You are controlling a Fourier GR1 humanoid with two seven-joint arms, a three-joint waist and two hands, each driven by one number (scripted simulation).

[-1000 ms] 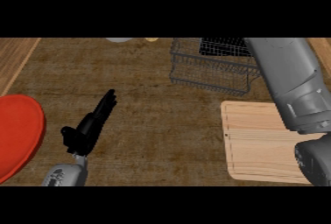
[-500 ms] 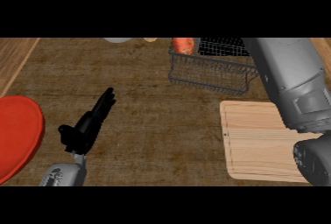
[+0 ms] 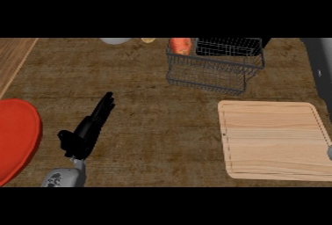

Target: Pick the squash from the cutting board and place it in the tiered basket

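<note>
Head view looks steeply down on a brown counter [image 3: 162, 110]. The squash [image 3: 180, 45], orange in colour, is in the upper middle of the frame, at the upper left corner of the tiered basket [image 3: 214, 72]. It appears to be inside the dark wires, but I cannot tell on which tier it lies. The cutting board [image 3: 272, 140], of light wood, lies in the lower right of the frame, below the basket and well apart from the squash.

The left hand [image 3: 88, 129] shows in the lower left, released, with straight fingers that point toward the upper right; it holds nothing. A red plate [image 3: 16, 136] is cut by the left edge, just beside this hand but not touching it.

The right forearm [image 3: 321, 66], grey, runs along the right edge. A small dark shape at the upper right corner of the basket may be the right hand [image 3: 263, 42]; its state I cannot tell.

At the top edge, left of the squash, stand a pale round object [image 3: 115, 41] and a small yellow thing [image 3: 148, 40].
</note>
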